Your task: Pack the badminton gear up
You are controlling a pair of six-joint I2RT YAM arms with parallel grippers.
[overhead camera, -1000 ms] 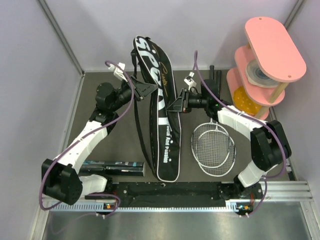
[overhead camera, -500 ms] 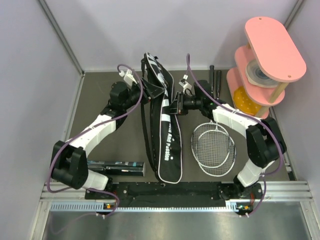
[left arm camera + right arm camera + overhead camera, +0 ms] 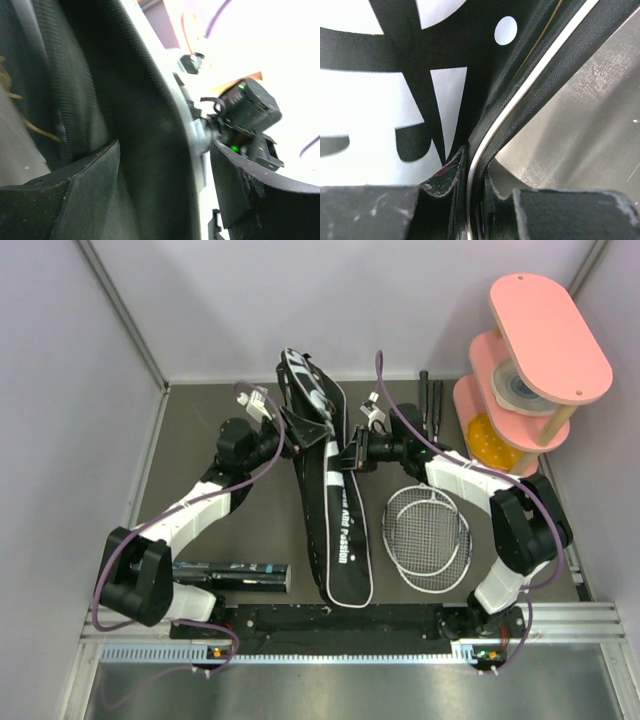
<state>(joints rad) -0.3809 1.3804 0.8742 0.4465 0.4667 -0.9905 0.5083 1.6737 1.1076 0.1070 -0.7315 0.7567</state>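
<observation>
1. Centrally, the black racket bag [image 3: 342, 540] is held up at a slant over the dark table [image 3: 200, 440], with only its near end low. Its near end is close to the arm bases, and its far part appears gathered up on edge between the two grippers.
2. At the bag's far left edge the left gripper [image 3: 303, 423] is placed with its jaws spread wide. In the left wrist view, black woven fabric is seen between the fingers [image 3: 75, 200]. The fabric is close against one finger, and a clear gap is left before the other. Nothing is clamped by this pincer.
3. On the bag's right edge, slightly nearer than the left one, the right gripper [image 3: 352, 452] is set. In the right wrist view its fingers [image 3: 440, 182] are drawn almost together, and the bag's white-piped rim is pinched between them.
4. To the right of the bag, two silver-framed rackets [image 3: 428, 535] are laid flat on the table with their strung heads overlapped. Their black handles are pointed toward the back wall, just beside the stand.
5. Left of the bag's near end, the black shuttle tube [image 3: 230, 575] is laid on its side next to the left arm's base.
6. At the far right corner, a pink tiered stand [image 3: 550, 325] is placed, and a white roll [image 3: 520, 387] is seen on its middle tier.
</observation>
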